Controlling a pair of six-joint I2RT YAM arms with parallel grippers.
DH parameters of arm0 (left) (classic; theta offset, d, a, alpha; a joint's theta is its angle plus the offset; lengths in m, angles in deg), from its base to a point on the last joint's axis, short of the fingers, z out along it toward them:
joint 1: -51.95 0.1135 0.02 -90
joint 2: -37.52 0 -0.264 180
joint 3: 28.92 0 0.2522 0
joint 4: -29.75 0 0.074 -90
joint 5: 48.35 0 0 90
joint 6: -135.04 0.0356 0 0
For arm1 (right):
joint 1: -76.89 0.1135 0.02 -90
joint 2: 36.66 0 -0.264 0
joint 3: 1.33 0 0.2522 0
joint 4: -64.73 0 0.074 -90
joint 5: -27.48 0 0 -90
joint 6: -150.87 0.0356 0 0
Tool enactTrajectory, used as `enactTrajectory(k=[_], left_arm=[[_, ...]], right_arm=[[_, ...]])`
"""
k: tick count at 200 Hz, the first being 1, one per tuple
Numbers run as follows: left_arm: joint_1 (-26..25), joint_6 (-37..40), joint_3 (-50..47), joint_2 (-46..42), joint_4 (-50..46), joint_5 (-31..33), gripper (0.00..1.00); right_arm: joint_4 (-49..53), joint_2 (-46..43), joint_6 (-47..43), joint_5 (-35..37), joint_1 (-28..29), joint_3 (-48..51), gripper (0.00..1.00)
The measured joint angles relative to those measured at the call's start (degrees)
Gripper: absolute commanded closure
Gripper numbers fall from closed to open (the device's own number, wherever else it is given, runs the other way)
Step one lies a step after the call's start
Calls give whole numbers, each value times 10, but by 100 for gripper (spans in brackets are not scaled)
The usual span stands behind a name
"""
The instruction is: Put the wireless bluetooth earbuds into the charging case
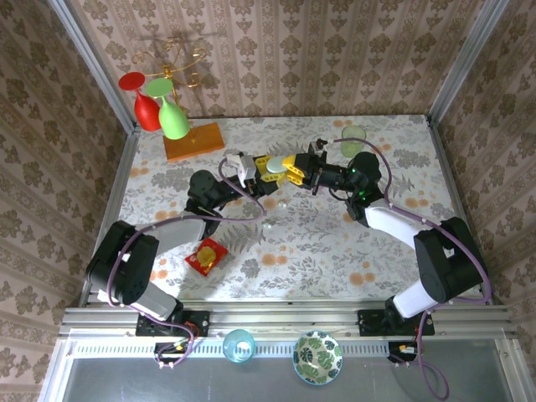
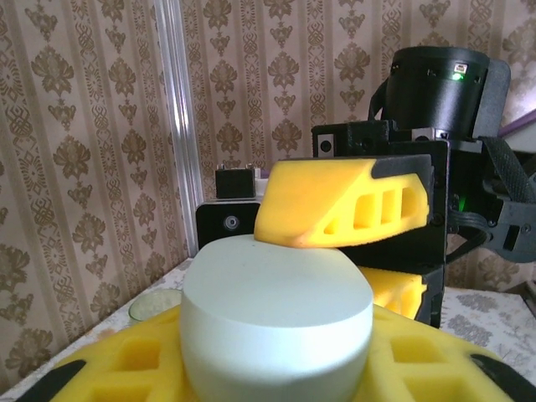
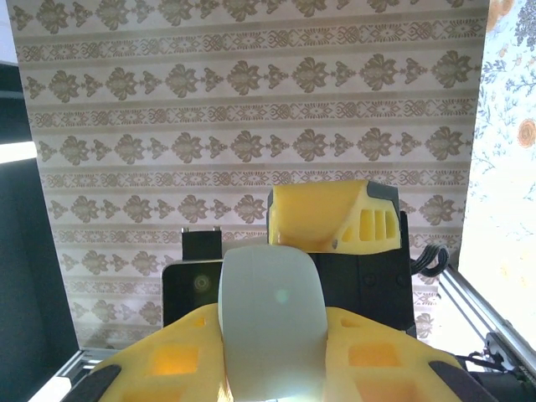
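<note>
Your left gripper (image 1: 270,166) and right gripper (image 1: 293,167) both clamp the charging case (image 2: 276,310) mid-air; the earbud (image 1: 270,224) — tiny whitish speck, I think — lies on the table (image 1: 335,243) below, nearer the left gripper.

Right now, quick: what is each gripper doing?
Left gripper: closed on the case.
Right gripper: closed on the same case.

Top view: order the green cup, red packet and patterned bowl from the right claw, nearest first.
1. Green cup, far side, just right of the right claw.
2. Red packet, near left.
3. Patterned bowl, bottom edge of view.
</note>
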Motion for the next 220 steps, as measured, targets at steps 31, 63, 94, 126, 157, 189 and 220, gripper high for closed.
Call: enactTrajectory(k=[31,63,94,126,157,189,220], left_arm=[[1,-1,0,0,1,-1,80],[1,-1,0,0,1,-1,80],[-2,-2,0,0,5,-16,80],[0,-13,0,0,12,-28,79],[10,-35,-5,0,15,-34,79],[19,-60,-26,-2,20,-45,79],[21,-72,-52,-16,21,-63,79]], right_arm=[[0,0,0,0,0,0,98],[0,0,0,0,0,0,72],[14,0,-20,9,-3,0,43],[50,-4,-64,14,-26,2,27],[123,-45,-169,24,-55,9,21],[276,-133,-380,37,-54,1,16],[468,-228,-675,94,19,-40,13]])
